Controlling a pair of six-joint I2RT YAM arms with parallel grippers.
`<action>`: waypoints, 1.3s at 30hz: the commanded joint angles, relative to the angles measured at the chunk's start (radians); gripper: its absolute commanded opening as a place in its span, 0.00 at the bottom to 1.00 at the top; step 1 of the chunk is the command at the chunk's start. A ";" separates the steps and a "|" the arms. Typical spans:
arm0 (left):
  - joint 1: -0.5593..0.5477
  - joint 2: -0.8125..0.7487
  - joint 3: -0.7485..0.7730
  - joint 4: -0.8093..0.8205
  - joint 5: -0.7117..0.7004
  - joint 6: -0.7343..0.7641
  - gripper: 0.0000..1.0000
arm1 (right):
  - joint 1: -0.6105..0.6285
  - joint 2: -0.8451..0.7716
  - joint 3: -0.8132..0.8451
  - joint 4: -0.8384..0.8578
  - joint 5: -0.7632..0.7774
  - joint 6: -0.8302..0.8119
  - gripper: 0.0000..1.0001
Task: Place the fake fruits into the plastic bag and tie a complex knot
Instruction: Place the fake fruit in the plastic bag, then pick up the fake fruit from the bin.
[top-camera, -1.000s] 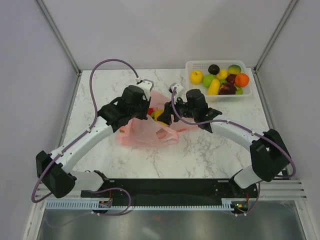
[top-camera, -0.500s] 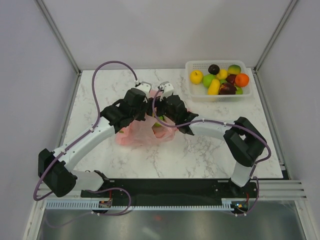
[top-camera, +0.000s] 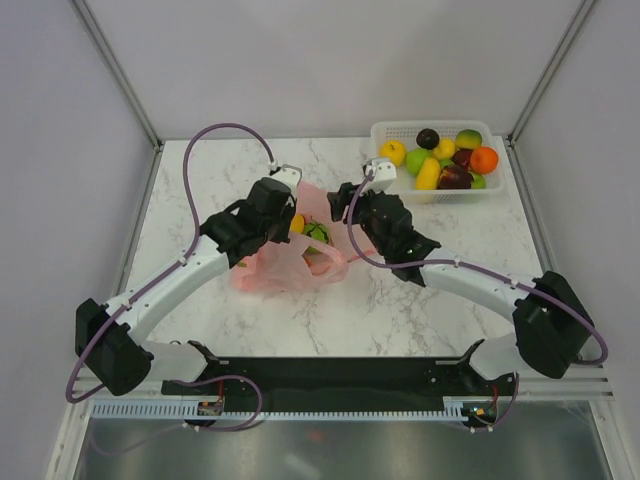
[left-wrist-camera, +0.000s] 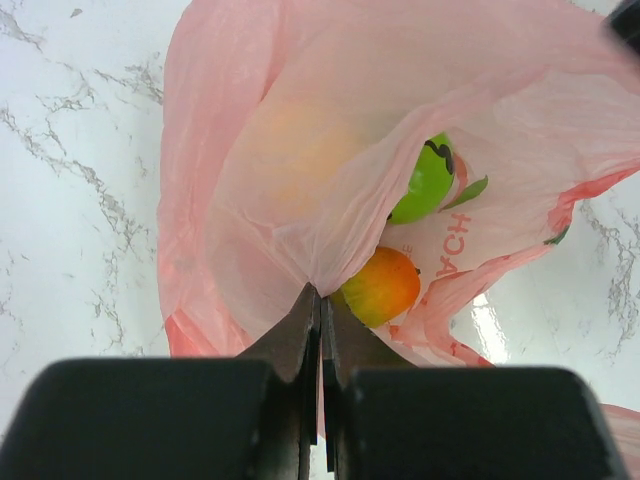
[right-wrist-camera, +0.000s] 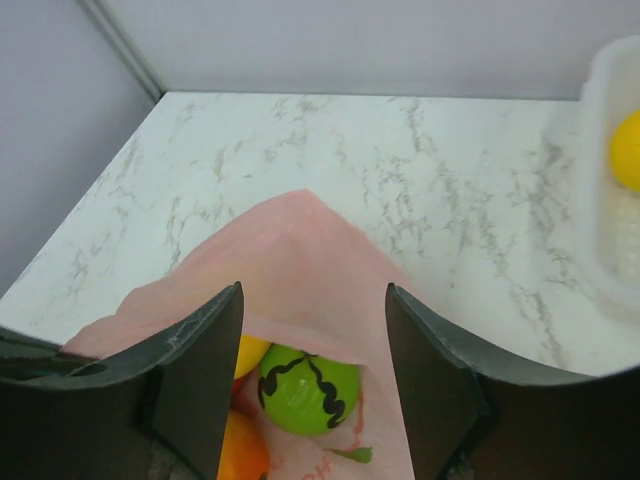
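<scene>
Fake fruits are going into the pink plastic bag (left-wrist-camera: 270, 150), and this loading step is the one in hand; the knot is not yet begun. The left claw (left-wrist-camera: 320, 300) is pinching the rim of the bag with its jaws closed tight on the thin film. It is lifting that edge, so the mouth is gaping just ahead of it. The right claw (right-wrist-camera: 312, 295) is hanging above the same mouth, its jaws standing wide apart with nothing between them.

Directly under the right claw, a green fruit with black marks (right-wrist-camera: 308, 388) is lying inside the bag. An orange-yellow fruit (left-wrist-camera: 380, 285) is sitting beside it, nearer to the tips of the left claw. Near the right claw, on its right side, the white lattice basket (top-camera: 470, 193) is holding the rest: an orange (top-camera: 484, 160), a lemon (top-camera: 392, 153), a dark purple fruit (top-camera: 428, 138) and several more.

I judge that the next move is calling for the right claw to go to the basket, close on one fruit and bring it back over the mouth. The left claw should be holding the rim up meanwhile, because with a sagging rim the fruit may be rolling onto the table.
</scene>
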 joint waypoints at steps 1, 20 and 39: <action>-0.002 -0.030 -0.012 0.023 -0.016 0.017 0.02 | -0.046 -0.075 0.054 -0.159 0.155 0.009 0.65; -0.016 -0.027 0.014 -0.023 0.014 0.015 0.02 | -0.483 0.345 0.507 -0.625 0.236 0.057 0.64; -0.071 -0.026 0.016 -0.034 0.022 0.045 0.02 | -0.571 0.644 0.720 -0.713 0.238 0.038 0.82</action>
